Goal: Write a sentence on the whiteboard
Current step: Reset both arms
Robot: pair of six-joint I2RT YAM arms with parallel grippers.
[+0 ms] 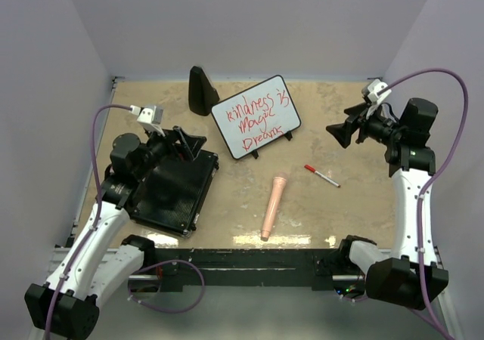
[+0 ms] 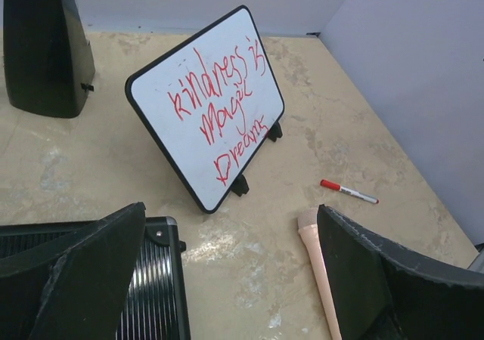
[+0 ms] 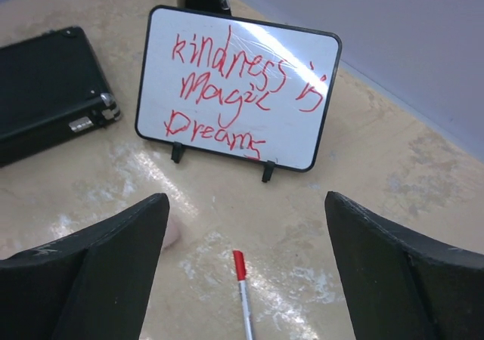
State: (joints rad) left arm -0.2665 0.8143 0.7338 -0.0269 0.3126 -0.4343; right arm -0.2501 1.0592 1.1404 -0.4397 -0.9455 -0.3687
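Whiteboard leans on its stand, covered in red handwriting.

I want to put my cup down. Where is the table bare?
Bare table lies right of the whiteboard, toward the back wall, and between the red marker and the near edge, right of the pink stick. The left is crowded: black case, black cone.

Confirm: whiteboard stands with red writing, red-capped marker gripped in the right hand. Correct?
Not quite. The marker isn't gripped: it lies on the table in front of the whiteboard, and the right hand is open and empty, per the right wrist view. The whiteboard does stand with red writing.
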